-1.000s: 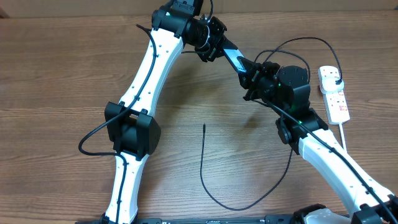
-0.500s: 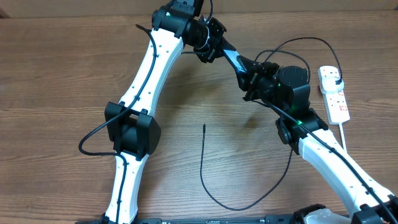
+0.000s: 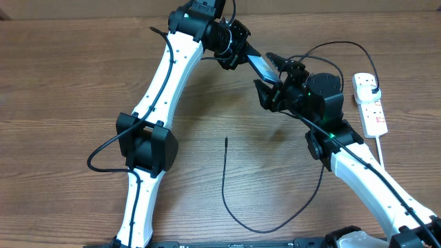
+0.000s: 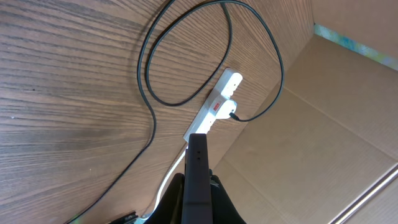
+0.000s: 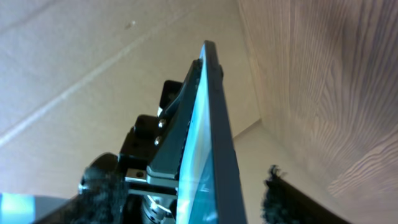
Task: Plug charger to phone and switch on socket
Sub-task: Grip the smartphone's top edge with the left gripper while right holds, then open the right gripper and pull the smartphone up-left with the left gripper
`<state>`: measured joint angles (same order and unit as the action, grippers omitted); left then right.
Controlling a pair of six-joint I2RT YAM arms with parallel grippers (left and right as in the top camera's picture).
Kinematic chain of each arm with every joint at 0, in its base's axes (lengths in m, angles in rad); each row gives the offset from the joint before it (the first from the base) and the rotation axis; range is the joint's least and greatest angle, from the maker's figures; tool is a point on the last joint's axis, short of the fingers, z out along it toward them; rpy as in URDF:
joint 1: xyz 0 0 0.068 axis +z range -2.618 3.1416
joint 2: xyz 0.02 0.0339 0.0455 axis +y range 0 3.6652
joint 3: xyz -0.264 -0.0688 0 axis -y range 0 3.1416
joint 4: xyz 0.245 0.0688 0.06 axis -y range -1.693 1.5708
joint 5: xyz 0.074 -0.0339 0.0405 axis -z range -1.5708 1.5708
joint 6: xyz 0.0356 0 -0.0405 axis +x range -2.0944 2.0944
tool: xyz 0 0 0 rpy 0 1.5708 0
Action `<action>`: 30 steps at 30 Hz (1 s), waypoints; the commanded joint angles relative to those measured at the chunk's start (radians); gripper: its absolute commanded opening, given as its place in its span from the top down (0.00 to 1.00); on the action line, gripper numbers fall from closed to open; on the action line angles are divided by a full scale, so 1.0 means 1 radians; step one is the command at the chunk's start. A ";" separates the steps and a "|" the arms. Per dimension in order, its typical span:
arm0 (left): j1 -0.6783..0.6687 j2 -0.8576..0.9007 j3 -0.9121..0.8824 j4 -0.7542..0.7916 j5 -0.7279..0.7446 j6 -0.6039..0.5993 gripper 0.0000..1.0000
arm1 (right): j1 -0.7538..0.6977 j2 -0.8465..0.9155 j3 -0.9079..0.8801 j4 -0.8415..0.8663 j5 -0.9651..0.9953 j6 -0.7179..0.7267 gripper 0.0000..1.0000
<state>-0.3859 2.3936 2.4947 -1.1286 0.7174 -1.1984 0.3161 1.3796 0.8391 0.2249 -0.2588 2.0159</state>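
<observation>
Left claw [image 3: 245,58] clamps the slim black-edged phone [image 5: 214,143], teal screen lit; right claw [image 3: 267,72] gapes apart.

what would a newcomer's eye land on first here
The phone, held in the air by the shut left tool near the top centre, with the right tool open right next to it. Below, the charger's free end lies loose on the table; the socket sits at the right edge.
</observation>
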 commanded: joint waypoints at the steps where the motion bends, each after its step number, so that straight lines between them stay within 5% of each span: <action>1: 0.001 -0.053 0.028 0.004 0.010 0.017 0.96 | 0.005 -0.005 0.024 0.009 -0.004 -0.001 0.18; 6: 0.011 -0.053 0.028 0.003 0.003 0.047 0.96 | 0.005 -0.004 0.024 0.009 -0.005 -0.005 0.05; 14: 0.084 -0.053 0.028 -0.024 0.001 0.122 0.96 | 0.003 -0.005 0.024 0.005 -0.005 -0.011 0.00; 30: 0.269 -0.053 0.028 -0.160 0.017 0.495 0.96 | 0.003 -0.004 0.024 -0.003 -0.004 -0.421 0.00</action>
<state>-0.1223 2.3936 2.4947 -1.2800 0.7033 -0.8265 0.3161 1.3796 0.8391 0.2203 -0.2626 1.7538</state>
